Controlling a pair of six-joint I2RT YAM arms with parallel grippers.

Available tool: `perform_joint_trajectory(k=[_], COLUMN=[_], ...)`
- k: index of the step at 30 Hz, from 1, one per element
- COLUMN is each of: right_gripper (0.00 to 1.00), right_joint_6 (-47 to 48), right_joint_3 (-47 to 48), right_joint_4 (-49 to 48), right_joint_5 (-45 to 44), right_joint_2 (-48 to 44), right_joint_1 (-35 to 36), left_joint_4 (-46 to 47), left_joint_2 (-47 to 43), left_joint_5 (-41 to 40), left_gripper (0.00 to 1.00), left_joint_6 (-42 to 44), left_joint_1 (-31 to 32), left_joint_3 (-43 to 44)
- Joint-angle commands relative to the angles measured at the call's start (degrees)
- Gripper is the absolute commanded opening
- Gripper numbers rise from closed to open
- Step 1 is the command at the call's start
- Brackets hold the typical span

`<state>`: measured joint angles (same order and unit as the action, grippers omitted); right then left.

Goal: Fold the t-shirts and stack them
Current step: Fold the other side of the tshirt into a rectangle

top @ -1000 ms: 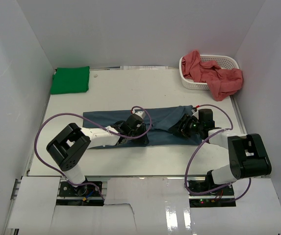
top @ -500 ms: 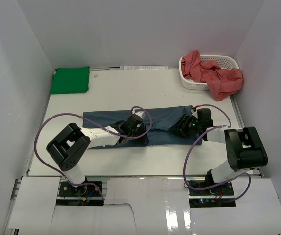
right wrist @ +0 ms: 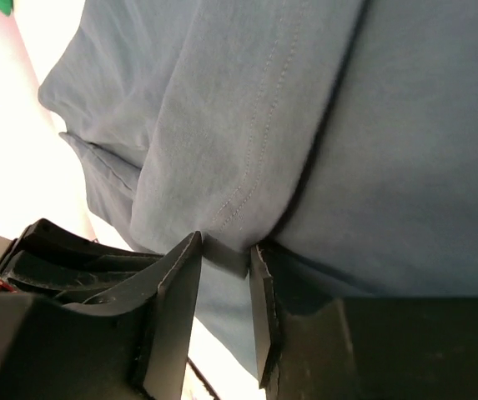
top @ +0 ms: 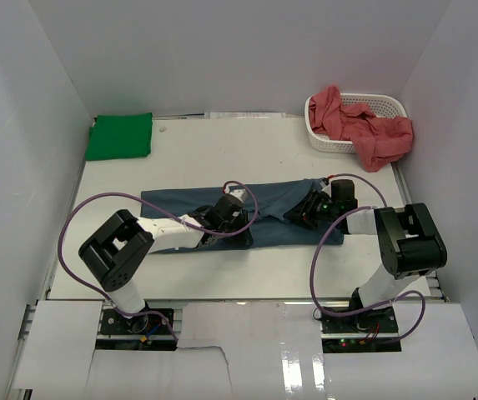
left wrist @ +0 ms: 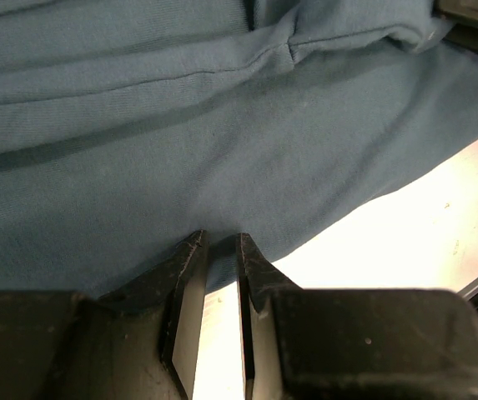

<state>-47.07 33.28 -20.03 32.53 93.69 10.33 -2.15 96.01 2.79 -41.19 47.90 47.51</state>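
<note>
Slate blue t-shirt was matt knit cloth, fine weave, stitched hems, soft creases. Green t-shirt, table's far left corner, looked matt and smooth. Salmon red t-shirts were matt cloth, rumpled. Basket, far right corner, was white perforated plastic with slight sheen. Table looked white, smooth, faintly glossy. Left gripper and right gripper had black matt plastic-looking fingers.

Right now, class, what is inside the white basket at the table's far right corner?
Salmon red t-shirts lie heaped inside the white basket, spilling over its right rim. Whatever sits beneath them, and the basket's floor, is covered.
</note>
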Motion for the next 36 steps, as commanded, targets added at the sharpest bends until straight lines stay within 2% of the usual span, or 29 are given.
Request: perform_joint_trajectory(k=[1,9,16,24,28,33,36], right_gripper=[0.35,0.48,0.57,0.59,0.59,0.59,0.59], right_joint_6=[-2.8,-6.0,-6.8,-10.9,-7.5,-0.9,6.7], right_joint_3=[2.2,9.7,22.3,29.9,34.4,36.9,40.2], right_joint_4=[-5.1,-3.5,-2.1,-15.3,-17.1,-17.2,-8.2], right_joint_5=[1.4,1.7,1.2,3.3,5.8,9.7,9.6], right_joint_2=[1.0,2.4,9.2,18.9,20.1,16.6,13.6], right_joint_1=[1.5,4.0,5.6,5.6,5.2,4.1,3.6], left_joint_4=[-2.8,-2.7,-2.6,-2.7,-2.9,-3.5,-4.7], left_joint_2=[-1.5,-1.3,-1.1,-2.3,-3.1,-4.2,-4.5], left_joint_5=[-0.4,-0.5,-0.5,-0.8,-0.7,-0.9,-1.1], left_gripper=[0.31,0.31,0.31,0.31,0.31,0.31,0.31], left_joint_6=[0.2,0.1,0.1,-0.2,-0.2,-0.2,0.2], left_joint_1=[0.6,0.8,1.0,1.1,1.1,1.1,1.2], left_joint_3=[-1.1,-1.6,-1.7,-3.5,-3.8,-3.4,-2.3])
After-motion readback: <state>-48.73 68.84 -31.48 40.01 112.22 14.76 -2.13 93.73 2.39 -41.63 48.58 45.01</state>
